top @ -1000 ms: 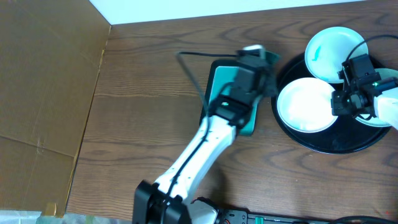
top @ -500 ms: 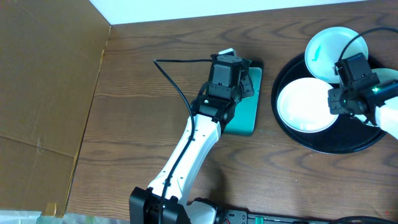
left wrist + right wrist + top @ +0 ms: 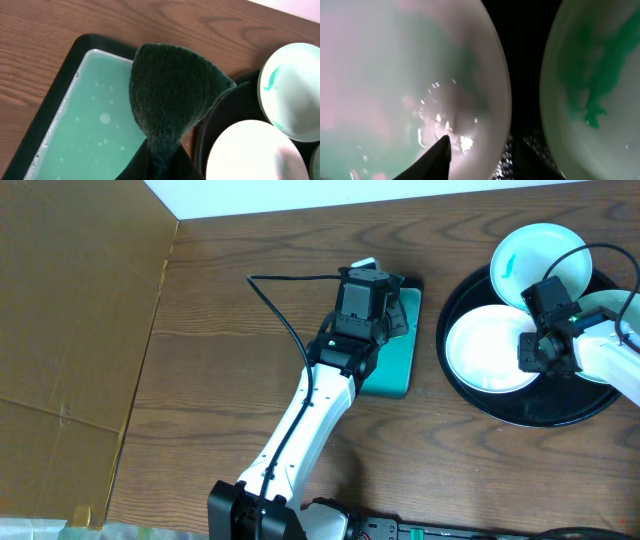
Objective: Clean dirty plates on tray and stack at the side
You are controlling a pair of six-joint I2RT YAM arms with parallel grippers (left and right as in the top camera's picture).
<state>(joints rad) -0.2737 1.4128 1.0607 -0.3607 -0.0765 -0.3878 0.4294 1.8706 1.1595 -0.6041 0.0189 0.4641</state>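
Left gripper (image 3: pixel 162 162) jaws clamped on sponge (image 3: pixel 170 95) over teal dish (image 3: pixel 90 130). Right gripper (image 3: pixel 487 146) jaws apart, straddling plate (image 3: pixel 395 75) rim on tray (image 3: pixel 540 412).

A: Where's the tray (image 3: pixel 530 412)?
B: Right side of the table (image 3: pixel 220 410). Three plates on it: one at the back (image 3: pixel 520 260), one front-left (image 3: pixel 485 350), one far right (image 3: pixel 615 305). The right gripper (image 3: pixel 535 352) is at the front-left plate's right rim.
A: And left of it?
B: The dish (image 3: pixel 400 370), just beside. The pad (image 3: pixel 170 100) is above the dish's tray-side edge, in the left gripper (image 3: pixel 161 162).
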